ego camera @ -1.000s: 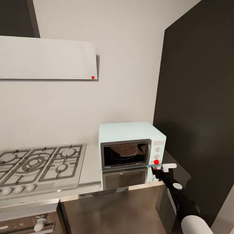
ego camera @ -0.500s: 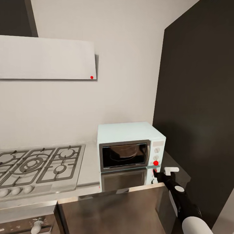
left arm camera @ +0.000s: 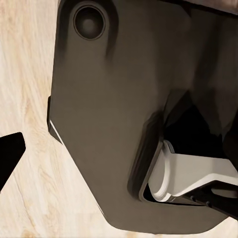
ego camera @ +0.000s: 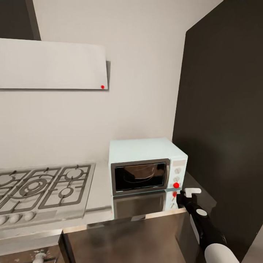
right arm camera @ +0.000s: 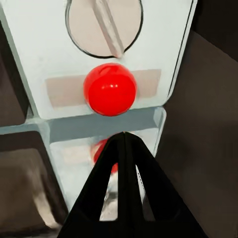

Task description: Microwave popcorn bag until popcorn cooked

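Pulled back slightly from the red button (right arm camera: 109,89): right pincer (right arm camera: 124,144), tips pressed together, aimed just below it. Boxy mint microwave (ego camera: 146,164) on glossy grey worktop (ego camera: 98,190), door shut, beside steel hob (ego camera: 40,190). Two white knobs. Left pincer state impossible to tell.

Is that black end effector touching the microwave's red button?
Apart. In the right wrist view, the shut right end effector stops short of the red button.

Black right arm (ego camera: 201,223) with white segments; black tapered claw (right arm camera: 124,193).
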`<state>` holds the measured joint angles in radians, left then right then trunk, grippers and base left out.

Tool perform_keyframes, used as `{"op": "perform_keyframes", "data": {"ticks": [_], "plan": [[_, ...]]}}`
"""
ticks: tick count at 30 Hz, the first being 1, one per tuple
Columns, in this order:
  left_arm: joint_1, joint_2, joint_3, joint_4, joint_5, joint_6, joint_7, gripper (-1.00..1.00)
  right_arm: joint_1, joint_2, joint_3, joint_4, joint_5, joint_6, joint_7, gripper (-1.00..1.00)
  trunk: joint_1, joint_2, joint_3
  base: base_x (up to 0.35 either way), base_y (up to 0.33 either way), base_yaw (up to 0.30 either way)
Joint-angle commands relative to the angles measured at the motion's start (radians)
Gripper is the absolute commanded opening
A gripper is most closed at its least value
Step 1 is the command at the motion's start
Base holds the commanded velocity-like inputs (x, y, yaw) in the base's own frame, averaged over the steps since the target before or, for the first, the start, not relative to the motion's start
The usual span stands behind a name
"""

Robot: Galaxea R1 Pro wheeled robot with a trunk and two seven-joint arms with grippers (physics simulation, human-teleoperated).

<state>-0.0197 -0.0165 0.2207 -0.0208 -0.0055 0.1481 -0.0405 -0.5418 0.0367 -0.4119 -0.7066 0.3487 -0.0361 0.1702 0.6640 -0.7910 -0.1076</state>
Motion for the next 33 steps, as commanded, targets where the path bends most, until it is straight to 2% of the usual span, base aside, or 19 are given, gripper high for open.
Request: {"op": "perform_keyframes", "data": {"ticks": [1, 5, 33], "plan": [[0.000, 0.000, 0.006, -0.002, -0.001, 0.007, -0.002, 1.00, -0.001, 0.002, -0.008, -0.001, 0.010, -0.004, 0.009, -1.00, 0.001, -0.001, -0.002, 0.314, 0.000, 0.000], [0.000, 0.001, 0.006, -0.002, -0.001, 0.007, -0.002, 1.00, -0.001, 0.002, -0.008, -0.001, 0.010, -0.004, 0.009, -1.00, 0.001, -0.001, -0.002, 0.205, 0.000, 0.000], [0.000, 0.000, 0.005, -0.002, -0.001, 0.000, -0.003, 1.00, -0.001, 0.002, -0.010, -0.001, 0.010, -0.004, 0.009, -1.00, 0.001, -0.001, -0.002, 0.060, 0.000, 0.000]]}}
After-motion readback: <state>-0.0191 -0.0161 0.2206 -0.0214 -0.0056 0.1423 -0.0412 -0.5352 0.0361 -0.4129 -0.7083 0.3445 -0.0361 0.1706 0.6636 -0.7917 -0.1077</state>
